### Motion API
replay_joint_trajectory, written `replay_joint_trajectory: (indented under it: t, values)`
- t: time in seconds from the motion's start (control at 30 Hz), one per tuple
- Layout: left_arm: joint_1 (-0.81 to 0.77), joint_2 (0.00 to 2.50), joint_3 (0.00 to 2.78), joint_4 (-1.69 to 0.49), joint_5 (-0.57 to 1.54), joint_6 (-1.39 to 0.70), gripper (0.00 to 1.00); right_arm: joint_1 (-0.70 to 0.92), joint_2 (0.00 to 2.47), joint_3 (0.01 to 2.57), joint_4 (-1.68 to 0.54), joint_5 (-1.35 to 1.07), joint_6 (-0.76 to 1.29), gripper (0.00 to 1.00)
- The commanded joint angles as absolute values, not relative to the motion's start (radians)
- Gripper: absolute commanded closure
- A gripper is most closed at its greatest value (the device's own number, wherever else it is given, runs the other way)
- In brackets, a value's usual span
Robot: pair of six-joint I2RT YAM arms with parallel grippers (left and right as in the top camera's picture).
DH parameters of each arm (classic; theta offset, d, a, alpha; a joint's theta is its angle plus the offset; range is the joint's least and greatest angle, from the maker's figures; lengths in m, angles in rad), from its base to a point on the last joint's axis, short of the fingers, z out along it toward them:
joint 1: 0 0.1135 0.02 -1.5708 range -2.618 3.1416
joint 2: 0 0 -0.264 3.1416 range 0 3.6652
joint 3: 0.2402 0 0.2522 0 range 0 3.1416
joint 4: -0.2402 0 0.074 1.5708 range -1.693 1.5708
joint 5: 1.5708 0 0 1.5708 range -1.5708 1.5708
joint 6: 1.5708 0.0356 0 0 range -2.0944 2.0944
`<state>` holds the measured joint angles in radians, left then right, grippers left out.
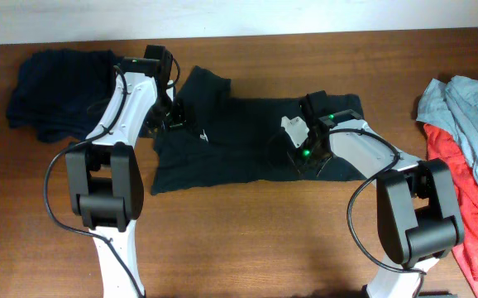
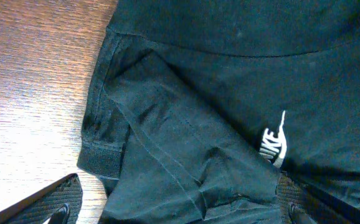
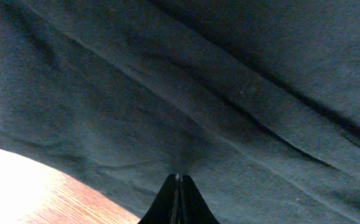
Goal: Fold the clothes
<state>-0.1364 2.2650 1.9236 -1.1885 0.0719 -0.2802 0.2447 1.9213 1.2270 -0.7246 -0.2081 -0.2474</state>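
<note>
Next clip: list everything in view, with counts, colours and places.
black T-shirt: 1, black, white chest logo, table centre
navy garment: 1, dark navy, far left, bunched
grey-blue garment: 1, grey-blue, right edge, overlapping the red one
red garment: 1, red, right edge
table: 1, brown wood
arms: 2, white and black, near edge
left claw: 1, black, open over the T-shirt
right claw: 1, black, shut on the T-shirt
</note>
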Motion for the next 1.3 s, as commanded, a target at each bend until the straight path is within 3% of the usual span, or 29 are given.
replay_joint_trajectory:
  t: [0.0,0.63,1.03,1.27]
  values:
    - [-0.136,2.262,1.932,-1.189,0.079,-0.275,0.01,0.242,1.933,1.238,-0.716,-0.178,-0.258,0.96]
    - [-0.136,2.262,1.932,-1.189,0.079,-0.275,0.01,0.241,1.972,1.266,-0.654,-0.118,-0.258,0.96]
    - [-0.136,2.262,1.932,-1.189,0.079,-0.275,0.01,0.242,1.972,1.333,-0.859,-0.127,-0.254,0.96]
    - [-0.136,2.262,1.932,-1.189,0.079,-0.275,0.01,0.242,1.972,1.331,-0.841,-0.140,-0.255,0.96]
